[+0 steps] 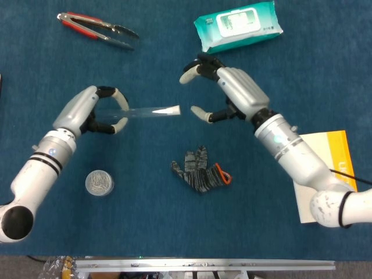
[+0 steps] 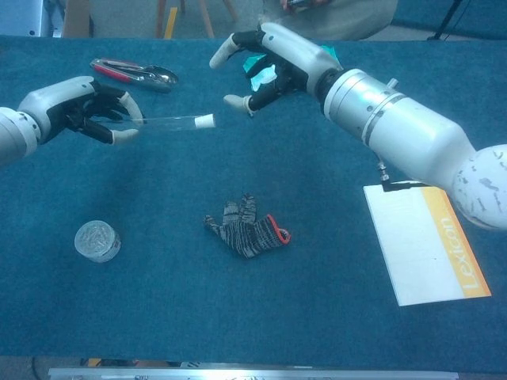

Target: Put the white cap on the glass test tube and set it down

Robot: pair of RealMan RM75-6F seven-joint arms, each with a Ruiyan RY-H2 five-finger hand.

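My left hand [image 1: 87, 110] [image 2: 75, 111] grips the glass test tube [image 1: 142, 111] [image 2: 162, 122] by one end and holds it level above the blue table. The white cap [image 1: 172, 109] [image 2: 205, 121] sits on the tube's free end, pointing toward my right hand. My right hand [image 1: 229, 93] [image 2: 277, 67] is open, thumb and fingers spread, and holds nothing. It hangs a short gap to the right of the capped end, not touching it.
A grey knit glove [image 1: 199, 170] [image 2: 247, 226] lies below the hands. A round lidded jar [image 1: 99, 182] [image 2: 97, 240] stands at lower left. Red-handled tongs [image 1: 96, 28] lie far left, a teal wipes pack [image 1: 237, 24] far centre, a white and orange booklet [image 1: 328, 168] [image 2: 424, 241] at right.
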